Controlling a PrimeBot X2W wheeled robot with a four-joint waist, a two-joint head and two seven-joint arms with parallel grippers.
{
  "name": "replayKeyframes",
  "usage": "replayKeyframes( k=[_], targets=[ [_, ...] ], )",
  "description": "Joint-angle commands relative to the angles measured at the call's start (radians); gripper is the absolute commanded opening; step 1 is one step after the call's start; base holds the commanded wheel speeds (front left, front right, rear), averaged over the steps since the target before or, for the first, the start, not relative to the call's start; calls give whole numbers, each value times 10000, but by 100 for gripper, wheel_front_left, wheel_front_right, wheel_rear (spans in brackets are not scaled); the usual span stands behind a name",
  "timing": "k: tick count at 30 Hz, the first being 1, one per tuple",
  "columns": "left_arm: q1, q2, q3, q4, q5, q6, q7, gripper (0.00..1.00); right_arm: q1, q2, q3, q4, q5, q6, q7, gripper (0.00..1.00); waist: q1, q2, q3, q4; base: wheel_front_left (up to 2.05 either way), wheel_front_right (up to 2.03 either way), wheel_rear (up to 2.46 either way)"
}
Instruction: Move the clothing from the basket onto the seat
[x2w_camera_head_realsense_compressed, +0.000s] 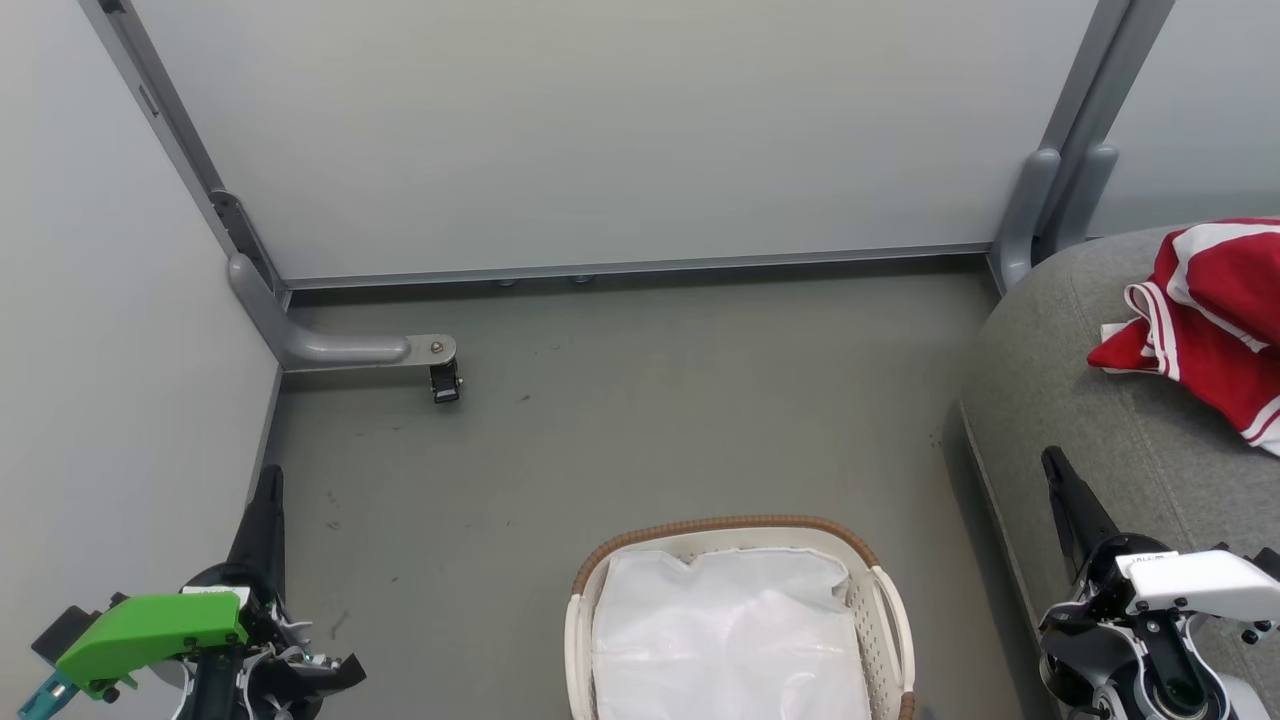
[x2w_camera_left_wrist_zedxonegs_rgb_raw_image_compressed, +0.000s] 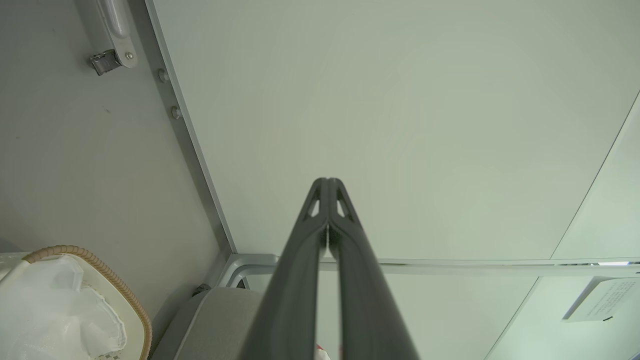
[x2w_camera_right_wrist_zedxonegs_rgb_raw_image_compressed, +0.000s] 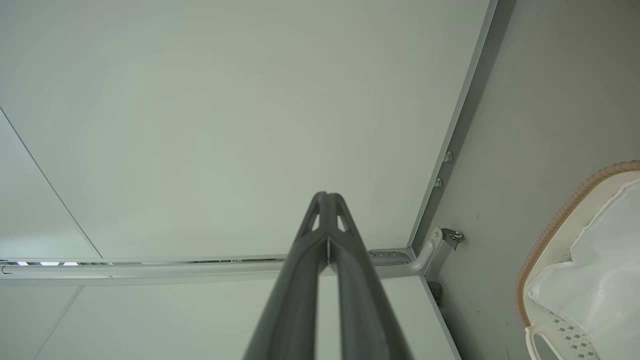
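**Grey-walled bay: holdings, by size**

1. Partition panels (x2w_camera_head_realsense_compressed: 600, 130) – pale grey, metal-framed, standing beyond the basket (x2w_camera_head_realsense_compressed: 720, 525) and along its left.
2. Floor (x2w_camera_head_realsense_compressed: 640, 400) – dull grey and scuffed, lying under the basket.
3. Seat (x2w_camera_head_realsense_compressed: 1100, 430) – grey fabric with a rounded edge, to the right of the basket and apart from it.
4. Basket – white perforated plastic with a brown woven-look rim, its near end cut off in the head view.
5. Liner (x2w_camera_head_realsense_compressed: 730, 630) – white and crumpled, lying inside the basket.
6. Clothing (x2w_camera_head_realsense_compressed: 1210, 310) – red with white stripe trim, heaped on the seat, right of the basket and beyond it.
7. Left gripper (x2w_camera_head_realsense_compressed: 268, 480) – to the basket's left, dark fingers pressed together, nothing between them.
8. Right gripper (x2w_camera_head_realsense_compressed: 1055, 468) – to the basket's right over the seat's edge, fingers likewise pressed together and empty.
9. Caster (x2w_camera_head_realsense_compressed: 445, 382) – small and black, on a panel foot beyond the basket to its left.
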Motion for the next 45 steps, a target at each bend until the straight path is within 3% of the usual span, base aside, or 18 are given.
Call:
replayKeyframes(
  k=[1,45],
  targets=[
    [-103,66,20,-22,-31,-62,43,0,-81,-12,-31,-23,-26,-7,37,0,0,108,0,0,0,0,0],
    [-103,66,18,-24,-32,-62,41,0,-85,-4,-51,-22,-44,-7,45,0,0,108,0,0,0,0,0]
  ],
)
